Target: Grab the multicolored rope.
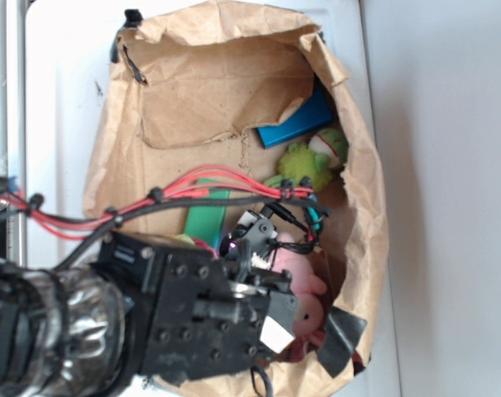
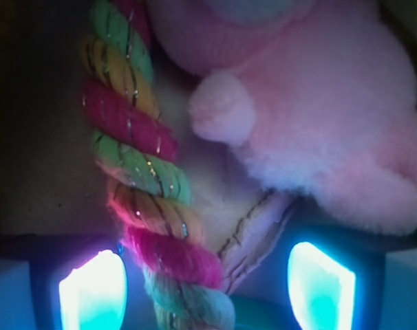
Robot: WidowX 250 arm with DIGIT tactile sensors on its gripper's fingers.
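A: Where has the arm got to?

B: It is down inside the brown paper bag. The gripper sits low over the pink plush bunny, at the bag's near end.

A: And the multicolored rope?

B: From the wrist view it lies right beside the bunny, on its left, running top to bottom. I count 3 colours twisting round it: red-pink, yellow and light green. Its lower end passes down between the 2 glowing fingers, closer to the left one.

A: Has the pincer got it?

B: No. The jaws stand wide apart, one on each side of the rope, and I see a gap at least on the right side. From the exterior view the rope is hidden under the arm, so I cannot place it there.

A: What else is in the bag?

B: A green plush toy beyond the bunny, a blue box leaning just past that, and a flat green block to the bunny's left, under the red cables.
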